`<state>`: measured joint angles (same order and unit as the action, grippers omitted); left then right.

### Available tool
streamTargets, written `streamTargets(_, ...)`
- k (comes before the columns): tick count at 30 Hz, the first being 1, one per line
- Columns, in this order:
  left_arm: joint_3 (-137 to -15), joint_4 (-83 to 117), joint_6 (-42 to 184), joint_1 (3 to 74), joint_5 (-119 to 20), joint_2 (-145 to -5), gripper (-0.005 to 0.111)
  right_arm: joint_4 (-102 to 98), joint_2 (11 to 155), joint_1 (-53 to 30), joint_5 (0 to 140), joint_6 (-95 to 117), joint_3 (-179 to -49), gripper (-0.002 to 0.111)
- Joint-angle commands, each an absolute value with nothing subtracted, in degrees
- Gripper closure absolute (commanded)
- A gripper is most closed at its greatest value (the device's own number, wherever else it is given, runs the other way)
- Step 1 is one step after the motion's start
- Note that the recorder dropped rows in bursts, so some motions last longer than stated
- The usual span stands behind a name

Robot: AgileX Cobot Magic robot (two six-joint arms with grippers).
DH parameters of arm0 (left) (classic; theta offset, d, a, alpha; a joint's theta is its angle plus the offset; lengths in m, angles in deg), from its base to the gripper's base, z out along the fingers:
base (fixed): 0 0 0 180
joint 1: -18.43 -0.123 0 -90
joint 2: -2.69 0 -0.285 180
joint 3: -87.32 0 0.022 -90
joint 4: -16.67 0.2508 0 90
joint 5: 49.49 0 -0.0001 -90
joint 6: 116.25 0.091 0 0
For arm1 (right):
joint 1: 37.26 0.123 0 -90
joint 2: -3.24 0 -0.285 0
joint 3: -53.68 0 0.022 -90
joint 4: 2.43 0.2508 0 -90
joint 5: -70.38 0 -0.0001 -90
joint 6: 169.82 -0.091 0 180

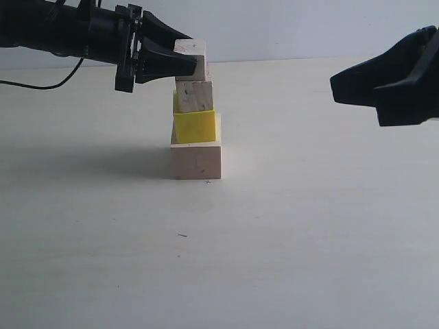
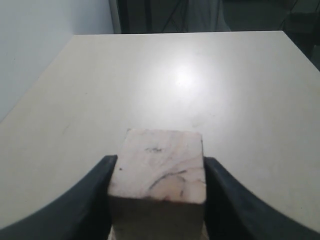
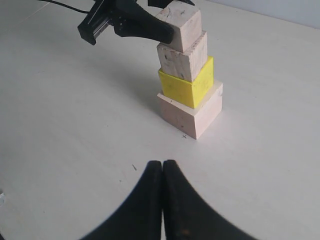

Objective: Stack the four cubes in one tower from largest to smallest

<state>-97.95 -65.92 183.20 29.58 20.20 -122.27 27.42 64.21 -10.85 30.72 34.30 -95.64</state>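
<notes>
The left gripper [image 1: 191, 60] is clamped on the top pale wood cube [image 2: 157, 165], which sits on the four-cube tower [image 3: 187, 85]. The right gripper [image 3: 163, 167] hangs well apart from the tower, its fingers pressed together.

**Bare wood, yellow coat, matt black tools**

The large cube [image 3: 190, 117], medium cube [image 3: 182, 62] and top cube [image 3: 185, 25] are pale bare wood, matt, grainy and dark-specked. The yellow cube [image 3: 182, 90] looks smooth and evenly coloured. The surface [image 2: 185, 77] is smooth and faintly glossy. The left tool [image 2: 157, 167] and right tool [image 3: 162, 165] are matt black.

Pale table [image 1: 309, 260], small dark scratch [image 1: 182, 235], white wall [image 1: 288, 27] behind.
</notes>
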Motion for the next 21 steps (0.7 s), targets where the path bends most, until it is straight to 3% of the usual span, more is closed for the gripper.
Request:
streamTargets(1, -98.3, -66.8, 182.8, 29.7, 20.5, -122.6, 0.067, 27.2, 63.9, -11.3, 31.1, 34.7, -95.5, 0.108)
streamTargets(5, -98.3, -66.8, 182.8, 29.7, 20.5, -122.6, 0.067, 27.2, 63.9, -11.3, 31.1, 34.7, -95.5, 0.108)
streamTargets(7, -98.3, -66.8, 182.8, 29.7, 20.5, -122.6, 0.073, 27.2, 63.9, -11.3, 31.1, 34.7, -95.5, 0.108)
streamTargets(10, -98.3, -66.6, 182.9, 29.7, 20.5, -122.6, 0.096, 27.2, 63.9, -11.3, 31.1, 34.7, -95.5, 0.108)
streamTargets(12, -98.3, -66.6, 183.3, 29.7, 20.5, -122.6, 0.104, 27.2, 63.9, -11.3, 31.1, 34.7, -95.5, 0.108)
streamTargets(17, -98.3, -66.3, 183.2, 29.7, 20.5, -122.6, 0.103, 27.2, 63.9, -11.3, 31.1, 34.7, -95.5, 0.108)
streamTargets(21, -98.3, -66.3, 183.2, 29.7, 20.5, -122.6, 0.083, 27.2, 63.9, -11.3, 31.1, 34.7, -95.5, 0.108)
